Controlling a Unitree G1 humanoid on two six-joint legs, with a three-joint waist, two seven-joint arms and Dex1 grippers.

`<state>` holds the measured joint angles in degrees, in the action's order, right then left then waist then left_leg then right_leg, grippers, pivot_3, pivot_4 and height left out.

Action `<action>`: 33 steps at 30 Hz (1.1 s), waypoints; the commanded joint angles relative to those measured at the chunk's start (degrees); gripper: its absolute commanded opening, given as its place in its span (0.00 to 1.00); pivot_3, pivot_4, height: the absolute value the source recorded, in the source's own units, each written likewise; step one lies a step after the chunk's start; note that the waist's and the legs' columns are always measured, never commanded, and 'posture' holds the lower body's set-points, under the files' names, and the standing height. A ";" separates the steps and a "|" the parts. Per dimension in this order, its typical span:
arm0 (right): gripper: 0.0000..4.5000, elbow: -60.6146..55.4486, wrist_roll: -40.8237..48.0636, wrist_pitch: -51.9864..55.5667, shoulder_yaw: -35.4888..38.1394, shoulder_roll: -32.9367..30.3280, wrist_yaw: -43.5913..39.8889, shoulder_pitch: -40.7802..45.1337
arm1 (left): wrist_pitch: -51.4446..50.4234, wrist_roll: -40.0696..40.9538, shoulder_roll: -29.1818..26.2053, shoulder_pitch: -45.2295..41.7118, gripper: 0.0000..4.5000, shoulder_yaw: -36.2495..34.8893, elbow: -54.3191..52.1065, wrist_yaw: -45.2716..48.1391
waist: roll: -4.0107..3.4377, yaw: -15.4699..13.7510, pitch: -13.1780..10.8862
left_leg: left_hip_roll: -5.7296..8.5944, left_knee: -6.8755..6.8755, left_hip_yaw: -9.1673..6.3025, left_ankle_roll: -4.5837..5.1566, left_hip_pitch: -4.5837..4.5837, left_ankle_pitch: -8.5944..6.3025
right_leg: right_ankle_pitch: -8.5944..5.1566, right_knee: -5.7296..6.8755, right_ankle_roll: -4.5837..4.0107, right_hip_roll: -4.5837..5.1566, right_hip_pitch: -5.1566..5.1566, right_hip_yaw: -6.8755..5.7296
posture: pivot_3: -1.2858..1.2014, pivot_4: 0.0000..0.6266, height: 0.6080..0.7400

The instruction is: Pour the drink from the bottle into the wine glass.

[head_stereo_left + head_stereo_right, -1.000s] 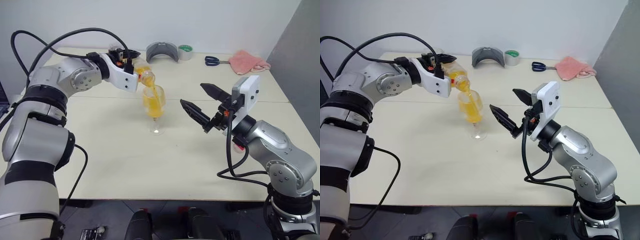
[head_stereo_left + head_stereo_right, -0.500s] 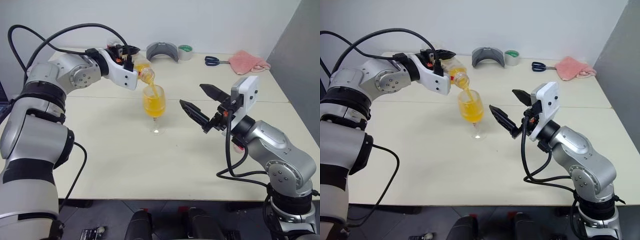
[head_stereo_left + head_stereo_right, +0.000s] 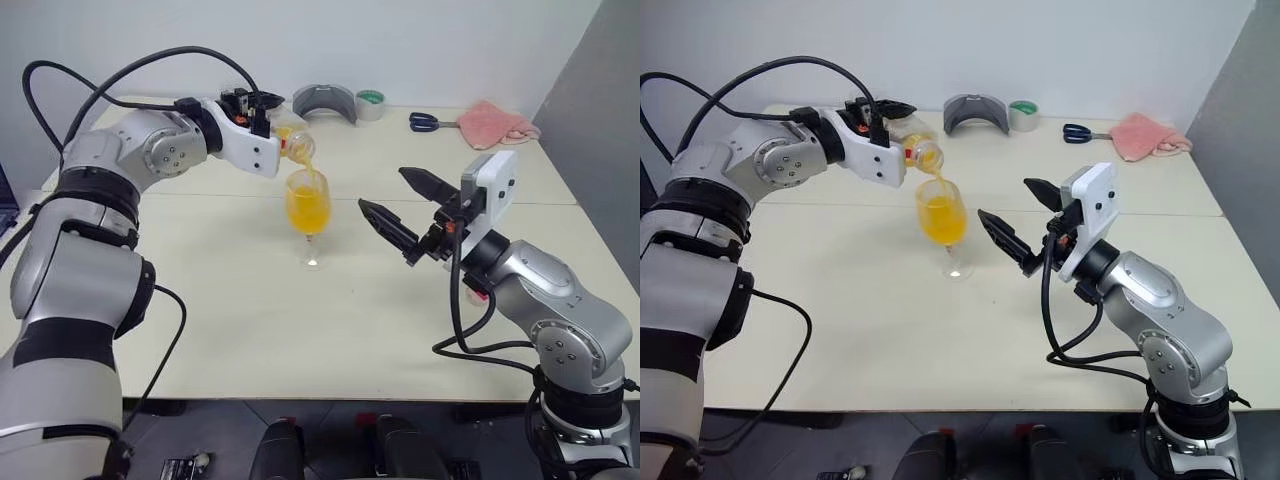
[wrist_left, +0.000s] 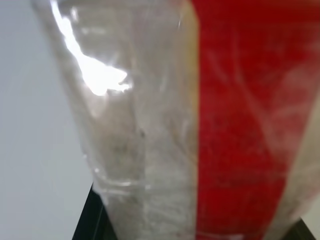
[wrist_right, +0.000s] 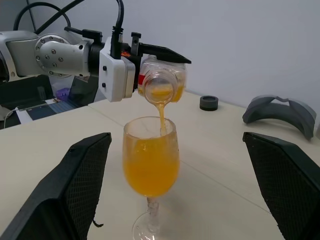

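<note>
Right gripper (image 3: 401,204): nearest item. Fingers spread wide, nothing between them, touching nothing. It hangs over the table (image 3: 330,330) just to the right of the glass, pointing toward it, clear of bowl and stem.

Glass (image 3: 308,205): upright on its foot at mid-table, stem vertical. Bowl holds drink (image 5: 150,165) to well over half, level short of the rim. It stands between the two grippers, the free one beside it, the laden one above and behind.

Stream: a thin orange thread (image 5: 162,117) falls from the bottle mouth into the bowl, inside the rim. No spill seen on the table.

Bottle (image 3: 916,152): tipped past level, long axis running from the left gripper down and rightward to the mouth, which sits directly over the rim, apart from it. A little drink shows at the neck; how much remains in the body is hard to judge, as the left wrist view gives only a blurred clear wall and red label (image 4: 240,125).

Left gripper (image 3: 268,113): clamped on the bottle body, fingers on either side, held level above and behind the glass.

Governing relation: mouth over bowl. Any righting of the bottle should, by judgement, swing the mouth up and back toward the left arm, keeping the last drops inside the rim. The left arm does the work; the right only stands by.

Far edge: grey holder (image 3: 324,103), tape roll (image 3: 370,103), scissors (image 3: 430,122), pink cloth (image 3: 495,124), all well apart from the pour.
</note>
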<state>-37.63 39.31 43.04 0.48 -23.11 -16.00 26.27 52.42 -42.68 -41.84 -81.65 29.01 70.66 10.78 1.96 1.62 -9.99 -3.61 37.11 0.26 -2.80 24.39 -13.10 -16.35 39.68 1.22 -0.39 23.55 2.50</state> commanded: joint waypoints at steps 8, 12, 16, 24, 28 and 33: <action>1.00 0.06 -0.97 -2.42 -0.72 0.54 -2.24 0.39 | -0.99 12.17 -0.64 3.28 0.36 -8.10 -3.94 8.68 | 0.00 0.02 0.00 | 0.01 0.07 -0.01 0.00 0.00 0.00 | 0.00 0.10 0.00 0.00 0.00 0.01 | 0.52 0.24 1.00; 1.00 -0.15 -0.31 -1.92 -0.99 0.44 -2.74 1.03 | -6.65 22.64 1.05 7.14 0.36 -14.85 -7.10 16.85 | 0.00 0.03 0.00 | 0.01 0.12 -0.02 0.00 -0.03 0.00 | -0.01 0.21 -0.01 0.00 0.00 0.01 | 0.52 0.24 1.00; 1.00 -0.41 0.60 -1.05 -1.37 -0.95 -4.94 0.85 | -20.04 33.92 4.25 13.25 0.36 -22.81 -13.55 22.05 | -0.01 0.06 0.01 | 0.00 0.22 -0.04 0.00 -0.02 0.00 | -0.01 0.26 -0.01 0.00 -0.01 0.01 | 0.52 0.24 1.00; 1.00 -4.52 7.74 1.66 4.15 -10.48 -12.69 -4.37 | -51.64 47.83 12.84 29.97 0.36 -36.82 -37.31 11.39 | -0.01 0.05 0.01 | -0.05 0.71 -0.21 0.02 0.13 -0.01 | -0.01 0.37 -0.01 0.00 -0.08 -0.06 | 0.52 0.24 1.00; 1.00 -5.66 9.60 1.03 5.85 -13.91 -15.70 -8.59 | -61.52 52.87 17.22 36.95 0.36 -42.44 -45.39 5.01 | 0.01 0.08 0.02 | -0.03 0.78 -0.28 0.02 0.11 -0.01 | -0.01 0.40 0.00 -0.01 -0.16 -0.08 | 0.52 0.24 1.00; 1.00 -7.05 10.78 0.06 6.51 -14.48 -15.96 -10.76 | -66.55 55.70 18.52 43.32 0.36 -46.04 -50.54 2.48 | 0.02 0.11 0.03 | -0.04 0.80 -0.31 0.02 -0.02 -0.01 | 0.00 0.45 0.00 -0.05 -0.25 -0.07 | 0.52 0.24 1.00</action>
<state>-42.07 48.62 44.44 5.35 -37.11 -31.47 16.06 -13.74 11.76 -22.77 -38.54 -15.40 24.13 14.02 1.98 1.72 -9.96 -3.65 37.91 -0.05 -2.78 24.36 -13.10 -16.35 40.13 1.22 -0.44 23.29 2.43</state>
